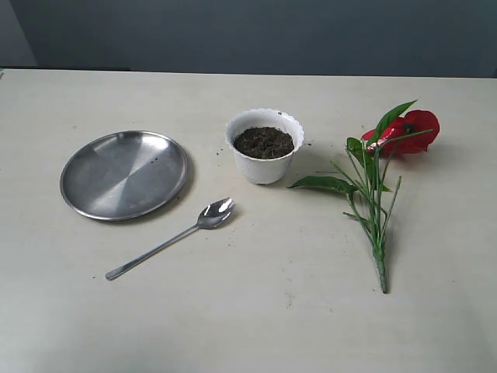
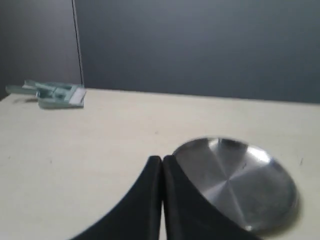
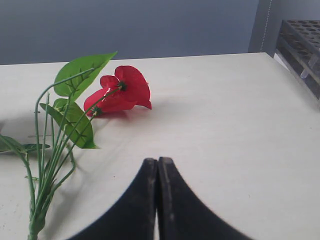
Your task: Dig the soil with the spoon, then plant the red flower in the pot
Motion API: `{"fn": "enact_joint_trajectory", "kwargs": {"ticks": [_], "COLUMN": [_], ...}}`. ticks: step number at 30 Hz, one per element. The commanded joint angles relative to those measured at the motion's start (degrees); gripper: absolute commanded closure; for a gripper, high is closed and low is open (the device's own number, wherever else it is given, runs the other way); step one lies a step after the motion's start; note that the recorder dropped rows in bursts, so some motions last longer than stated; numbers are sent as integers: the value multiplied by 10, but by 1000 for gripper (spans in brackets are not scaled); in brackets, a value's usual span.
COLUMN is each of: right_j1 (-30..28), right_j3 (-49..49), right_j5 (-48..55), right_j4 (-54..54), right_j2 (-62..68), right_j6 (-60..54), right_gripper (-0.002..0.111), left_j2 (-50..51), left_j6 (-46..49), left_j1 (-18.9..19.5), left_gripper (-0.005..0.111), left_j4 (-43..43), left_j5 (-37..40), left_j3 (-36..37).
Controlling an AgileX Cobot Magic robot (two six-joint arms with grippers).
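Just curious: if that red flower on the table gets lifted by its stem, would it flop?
Probably somewhat: the red flower has thin stalks that splay apart. Its bloom and broad leaves sit at one end, so it may droop there.

L jaws pressed together, steel plate [image 2: 240,185] just beside

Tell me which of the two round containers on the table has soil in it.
The small white scalloped-rim pot, filled with dark crumbly soil; the wide flat steel plate shows only bare metal.
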Motion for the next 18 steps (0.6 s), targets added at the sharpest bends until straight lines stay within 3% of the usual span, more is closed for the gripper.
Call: {"fn": "enact_joint_trajectory", "kwargs": {"ticks": [1,10,18], "right_j1": [-3,-3,-3], "right_j3": [1,1,1], "right_j5": [-4,-4,-4], "right_j4": [0,0,0], "right_j2": [-2,-2,-2], "right_j6": [-3,-3,-3], "right_gripper": [109,109,109], "left_j2": [-3,-3,-3], "left_j6": [-13,-13,-13], "left_j1": [-4,-4,-4], "left_gripper": [106,106,106], "left_j4": [-92,-120,-111], "left_j5": [-128,-341,-380], "left_j3": [2,2,2]}}
